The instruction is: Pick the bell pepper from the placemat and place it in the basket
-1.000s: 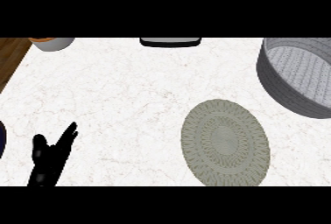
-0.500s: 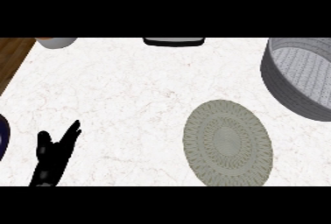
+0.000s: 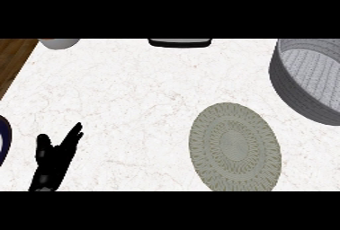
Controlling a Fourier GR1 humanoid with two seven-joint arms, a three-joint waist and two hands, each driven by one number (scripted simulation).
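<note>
The white marbled desk (image 3: 133, 90) fills most of the head view, with a strip of brown wood (image 3: 13, 58) showing past its left upper corner.

The left hand (image 3: 53, 159) shows at the lower left, coming in from the bottom edge. Its fingers are straight and spread apart, pointing up and slightly right, the thumb off to the left; it holds nothing and touches no object. The right hand appears nowhere in the view.

The round woven placemat (image 3: 234, 147), grey-green with ringed patterning, lies flat on the desk right of centre, low in the view. Its surface is bare: no bell pepper can be seen on it, nor anywhere else in the view, so where the pepper is cannot be told.

The grey woven basket (image 3: 309, 78) stands at the upper right, partly cut off by the right edge. Its visible inside shows only the weave. It sits up and to the right of the placemat, near it but apart.

Along the top edge, a white bowl-like vessel (image 3: 58, 43) is cut off at the upper left, and a dark, flat-edged object (image 3: 180, 42) sits at top centre, too cropped to identify. A dark blue rim (image 3: 5, 139) curves in at the left edge, just left of the left hand
</note>
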